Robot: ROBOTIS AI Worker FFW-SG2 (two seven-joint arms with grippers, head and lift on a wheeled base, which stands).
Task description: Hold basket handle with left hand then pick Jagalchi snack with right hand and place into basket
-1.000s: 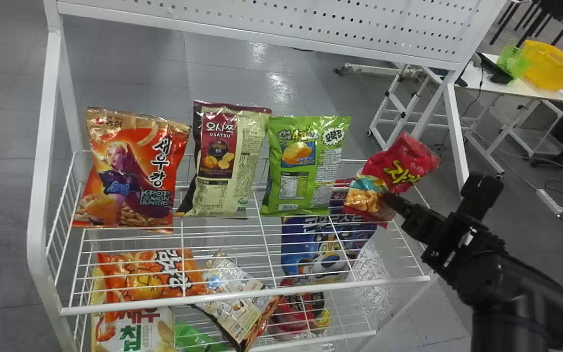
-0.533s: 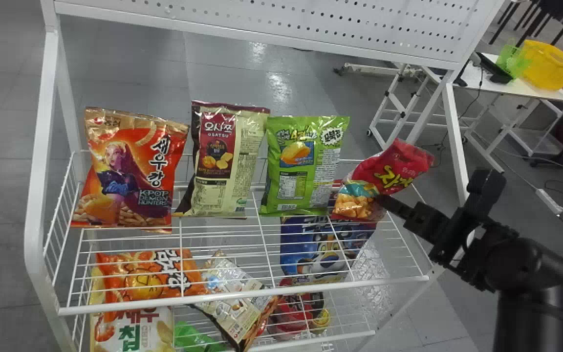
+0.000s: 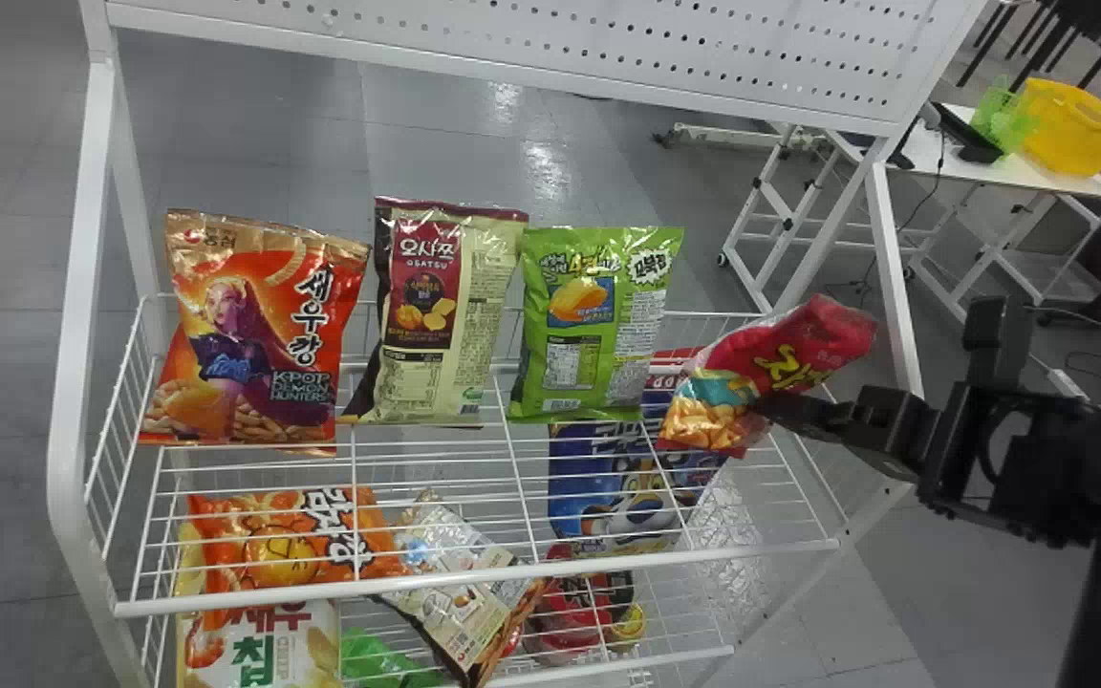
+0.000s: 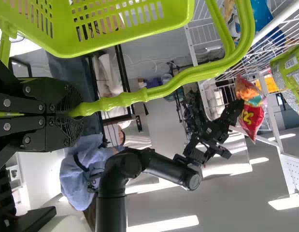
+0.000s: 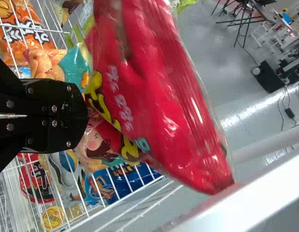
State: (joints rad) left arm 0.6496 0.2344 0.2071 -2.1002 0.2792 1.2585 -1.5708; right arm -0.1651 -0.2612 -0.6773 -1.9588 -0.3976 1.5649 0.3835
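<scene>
In the head view my right gripper (image 3: 768, 405) is shut on the red Jagalchi bag (image 3: 789, 349), which leans to the right over the right end of the upper wire shelf. The right wrist view shows the red bag (image 5: 144, 87) pinched and folded at the tips of the right gripper (image 5: 86, 116). My left gripper (image 4: 74, 112) is shut on the green handle (image 4: 163, 89) of the basket (image 4: 130, 24) in the left wrist view. There, the bag (image 4: 250, 113) hangs from the other arm's gripper, away from the basket.
Three upright snack bags, orange (image 3: 254, 334), cream (image 3: 445, 315) and green (image 3: 593, 325), stand left of the red bag. The shelf's front rail (image 3: 474, 578) and right white post (image 3: 895, 277) are close by. More snacks lie on the lower shelf.
The right arm has swung toward the right and its gripper has levelled out. The red bag, held throughout, first moved slightly left and down, then tilted further over to the right.
</scene>
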